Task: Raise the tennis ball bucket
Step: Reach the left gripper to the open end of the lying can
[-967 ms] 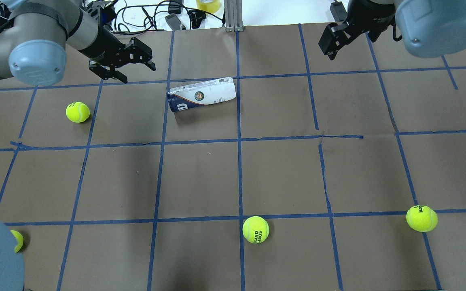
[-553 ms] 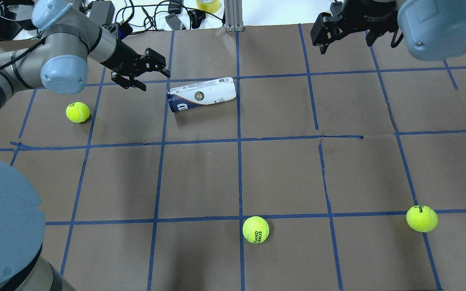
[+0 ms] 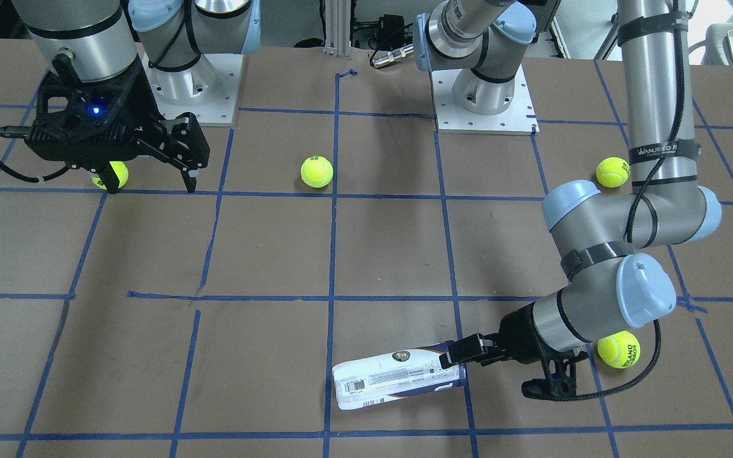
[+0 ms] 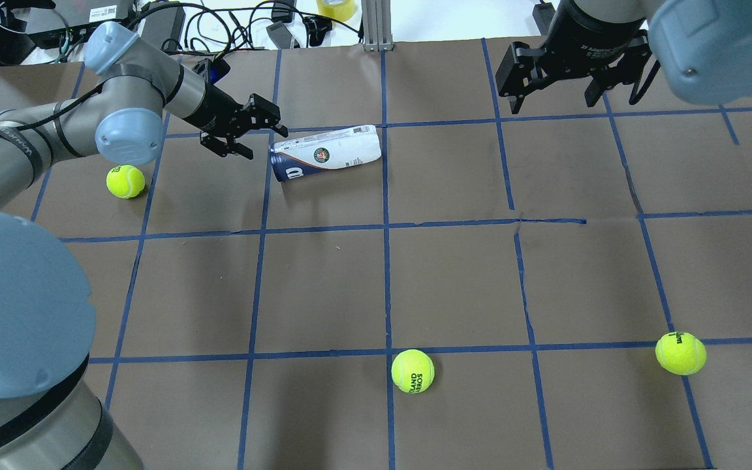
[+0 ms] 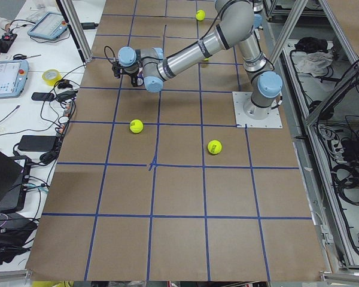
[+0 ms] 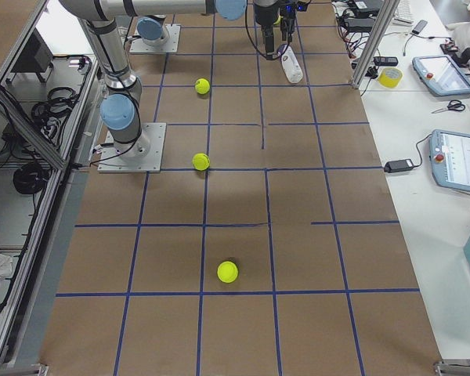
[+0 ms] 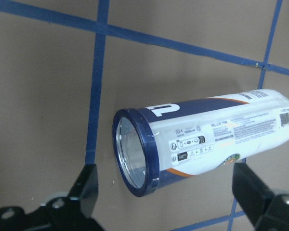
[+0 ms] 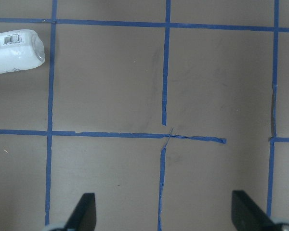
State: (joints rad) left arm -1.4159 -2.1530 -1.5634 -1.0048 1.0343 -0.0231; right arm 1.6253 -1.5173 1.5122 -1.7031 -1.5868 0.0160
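Clear plastic with a dark-blue rim, the tennis ball bucket (image 4: 325,154) lies on its side on the table (image 4: 454,281). The left arm (image 4: 173,98) has swung in, its jaws spread wide just beside the bucket's rim end, not yet around it. The right arm (image 4: 595,32) hangs well apart from the bucket, jaws wide. A grasp looks imminent.

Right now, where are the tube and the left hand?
tube (image 4: 322,155), overhead view, on the round logo.
left hand (image 4: 267,144), overhead view, midway between its fingertips.
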